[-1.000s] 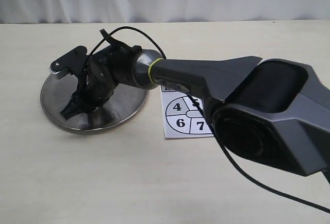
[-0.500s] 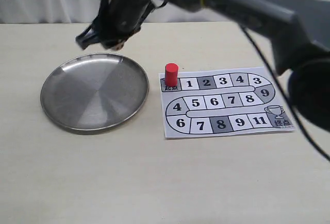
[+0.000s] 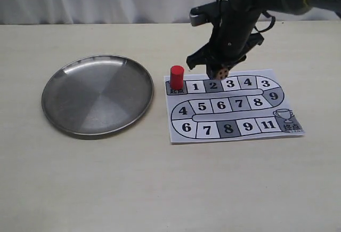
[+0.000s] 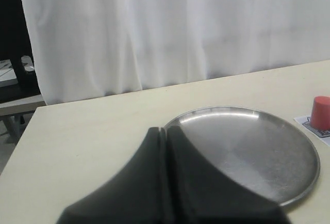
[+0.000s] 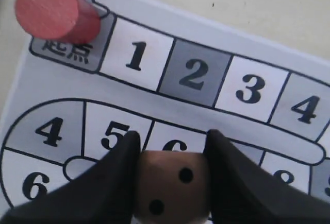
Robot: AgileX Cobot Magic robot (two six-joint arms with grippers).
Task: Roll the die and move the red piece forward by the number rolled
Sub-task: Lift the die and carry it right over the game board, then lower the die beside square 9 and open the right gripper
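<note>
The pale table (image 3: 106, 189) carries the printed game board (image 3: 232, 118), a sheet of numbered squares lying flat. The round metal plate (image 3: 97, 94) sits just beside the board's left edge, on the side nearest the start square.

The right arm reaches in from behind the board. Its right gripper (image 3: 220, 70) points down at the board's back row, near squares 2 and 3. Its jaws stand only as far apart as the cube between them and clamp it on two opposite sides. The left gripper (image 4: 165, 131) is on the plate's side of the board. Its two fingers are pressed together with nothing between them, and it is held level, well above the table.

The red piece (image 3: 177, 77) stands upright on the start square at the board's back left corner. Its long axis is vertical and its flat top faces up.

The die (image 5: 172, 183) is clamped in the right gripper above the board, apart from the red piece. The face turned to the wrist camera shows two dark pips. How high it hangs over the paper cannot be told.
</note>
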